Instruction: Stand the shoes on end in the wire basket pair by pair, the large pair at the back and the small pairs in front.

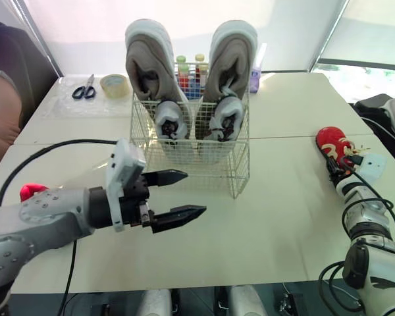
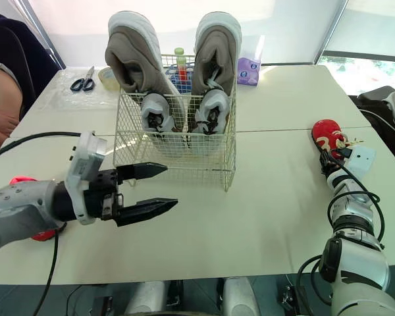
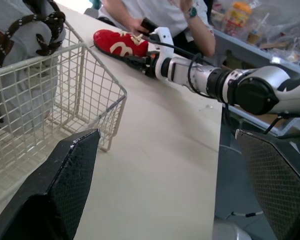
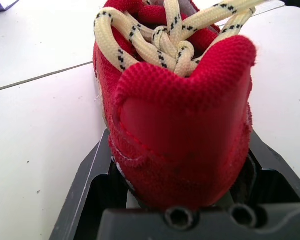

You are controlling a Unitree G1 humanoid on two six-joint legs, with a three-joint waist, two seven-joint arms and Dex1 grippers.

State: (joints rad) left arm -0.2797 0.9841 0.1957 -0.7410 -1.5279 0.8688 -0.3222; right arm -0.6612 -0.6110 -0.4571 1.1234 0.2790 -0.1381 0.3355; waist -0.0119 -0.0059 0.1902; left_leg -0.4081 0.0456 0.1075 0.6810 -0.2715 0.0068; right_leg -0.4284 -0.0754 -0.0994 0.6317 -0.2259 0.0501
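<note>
The left gripper (image 1: pixel 195 193) is hovering over the tabletop's (image 1: pixel 270 217) left half, its pointed black fingers spread. The wire basket (image 1: pixel 184 166) at mid-table is holding tall grey shoes (image 1: pixel 147 66) behind small ones (image 1: pixel 171 118). Near the right edge, the right gripper (image 1: pixel 334 167) is pinching a red knit shoe's (image 1: pixel 332 141) heel.

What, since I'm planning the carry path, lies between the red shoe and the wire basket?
Only bare tabletop, crossed by a seam, lies between the red shoe and the wire basket; both eye views show it.
</note>
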